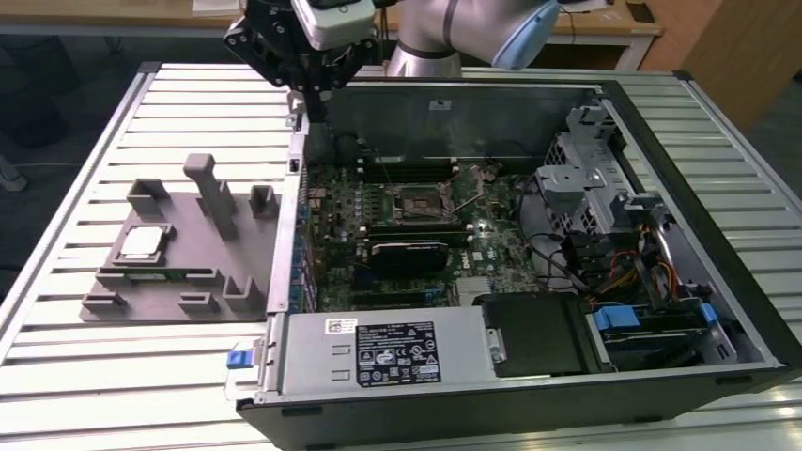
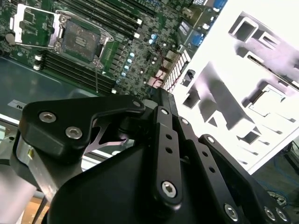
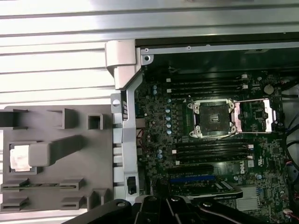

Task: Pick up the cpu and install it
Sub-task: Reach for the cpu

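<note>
Hovering high over the far corner of the case wall (image 1: 299,160), the gripper (image 1: 316,92) hangs with its tip pointing down. It is drawn shut. It touches nothing.

The cpu (image 1: 141,242) is well apart from it, on the exterior view's left. It lies flat with its metal top up in a shallow recess of the grey holder (image 1: 188,277), which rests on the slatted table (image 1: 100,376). The recess probably keeps the chip square and level for a grasp from above. A tall post (image 1: 207,188) rises from the holder just beside the chip on the exterior view's right. That side looks tight, while the room straight above the chip is open.

The case wall stands as a raised edge between the holder and the motherboard (image 1: 501,235), so anything carried across must pass over it.

Inside the computer case (image 1: 652,122), the socket (image 1: 420,200) sits with its metal load plate (image 3: 252,114) swung aside and its dark centre bare, presumably ready to take the chip. Memory slots (image 3: 205,86) run along its far and near sides and a black card (image 1: 408,256) lies nearer. All of these are low, so the room above the socket is clear.
</note>
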{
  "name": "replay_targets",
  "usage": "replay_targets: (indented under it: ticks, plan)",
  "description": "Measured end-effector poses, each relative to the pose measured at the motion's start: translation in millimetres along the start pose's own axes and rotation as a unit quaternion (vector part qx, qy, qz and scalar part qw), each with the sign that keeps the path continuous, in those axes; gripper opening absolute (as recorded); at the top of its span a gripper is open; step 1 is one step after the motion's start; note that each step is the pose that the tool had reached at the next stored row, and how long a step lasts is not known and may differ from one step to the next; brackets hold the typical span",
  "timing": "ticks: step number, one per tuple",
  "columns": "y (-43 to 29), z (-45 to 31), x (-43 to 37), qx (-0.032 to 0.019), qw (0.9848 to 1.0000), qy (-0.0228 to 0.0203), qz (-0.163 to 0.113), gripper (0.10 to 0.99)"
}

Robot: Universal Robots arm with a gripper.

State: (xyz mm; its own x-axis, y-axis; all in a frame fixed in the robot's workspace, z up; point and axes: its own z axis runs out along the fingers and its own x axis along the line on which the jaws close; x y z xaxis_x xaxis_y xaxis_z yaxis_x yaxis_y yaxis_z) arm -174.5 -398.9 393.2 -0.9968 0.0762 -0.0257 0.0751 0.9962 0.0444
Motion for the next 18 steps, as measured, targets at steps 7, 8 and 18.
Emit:
replay_targets:
  ticks: [7,8,18]
  plan:
    - [-0.7,-0.2,9.4,0.0000,1.0000,0.0000,0.000,0.106]
    - [-0.8,-0.2,10.7,0.0000,1.0000,0.0000,0.000,0.106]
    - [-1.9,-0.5,24.6,0.0000,1.0000,0.0000,0.000,0.106]
